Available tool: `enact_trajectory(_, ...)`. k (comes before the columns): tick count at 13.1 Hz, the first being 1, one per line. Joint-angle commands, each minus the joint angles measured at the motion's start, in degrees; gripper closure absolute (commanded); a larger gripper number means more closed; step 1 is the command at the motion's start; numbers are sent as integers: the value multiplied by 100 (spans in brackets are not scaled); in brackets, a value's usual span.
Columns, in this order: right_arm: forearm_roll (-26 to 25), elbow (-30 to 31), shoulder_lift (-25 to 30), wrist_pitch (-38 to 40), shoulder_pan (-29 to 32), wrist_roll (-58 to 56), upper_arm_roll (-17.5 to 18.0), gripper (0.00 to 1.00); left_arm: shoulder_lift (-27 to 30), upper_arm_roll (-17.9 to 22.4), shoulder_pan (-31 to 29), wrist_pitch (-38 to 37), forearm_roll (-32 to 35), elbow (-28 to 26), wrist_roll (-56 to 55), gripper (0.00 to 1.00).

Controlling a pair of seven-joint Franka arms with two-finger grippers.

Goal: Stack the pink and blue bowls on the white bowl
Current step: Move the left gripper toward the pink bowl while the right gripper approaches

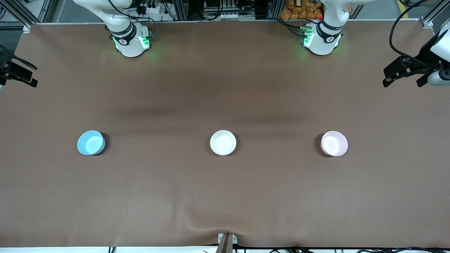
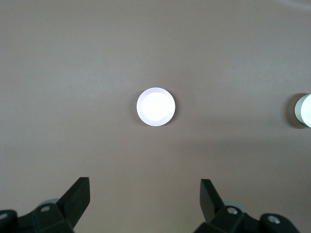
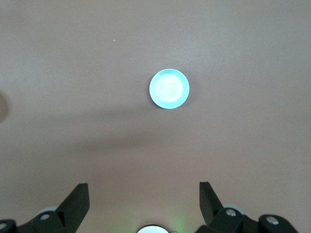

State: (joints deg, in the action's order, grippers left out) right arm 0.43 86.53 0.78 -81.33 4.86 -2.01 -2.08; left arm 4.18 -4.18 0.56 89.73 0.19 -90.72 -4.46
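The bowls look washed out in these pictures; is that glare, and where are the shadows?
Front view: the blue bowl, white bowl and pink bowl have bright insides, with soft dark bands on the table. Left wrist view: the pink bowl is glared nearly white. Right wrist view: the blue bowl glows pale, a long shadow beside it.

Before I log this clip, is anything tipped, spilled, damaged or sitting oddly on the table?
Nothing stands out. The blue bowl, white bowl and pink bowl sit upright, apart, in a row on the brown table. Only a slight ripple in the cover at the camera-side edge. Left gripper and right gripper wait open, high above.
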Motion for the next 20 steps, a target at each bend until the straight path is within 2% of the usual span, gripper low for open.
enact_trajectory(1, 27, -39, -16, 20, 24, -28, 23, 0, -5, -30, 6, -87, 113, 72, -29, 0)
enact_trajectory(10, 18, -39, -34, 38, 15, -28, 23, 0, -127, -30, -38, -87, 25, 10, 94, 0)
enact_trajectory(14, 27, -39, -34, 38, 24, -28, 23, 0, -671, -13, -73, 210, 103, 46, 121, 0)
enact_trajectory(17, 27, -39, -34, 38, 24, -28, 23, 0, -1382, 14, -266, 675, 113, 2, 130, 0)
enact_trajectory(20, -8, -74, -129, 47, -20, -37, 32, 0, -1963, 14, -380, 1229, 393, -51, 209, 0)
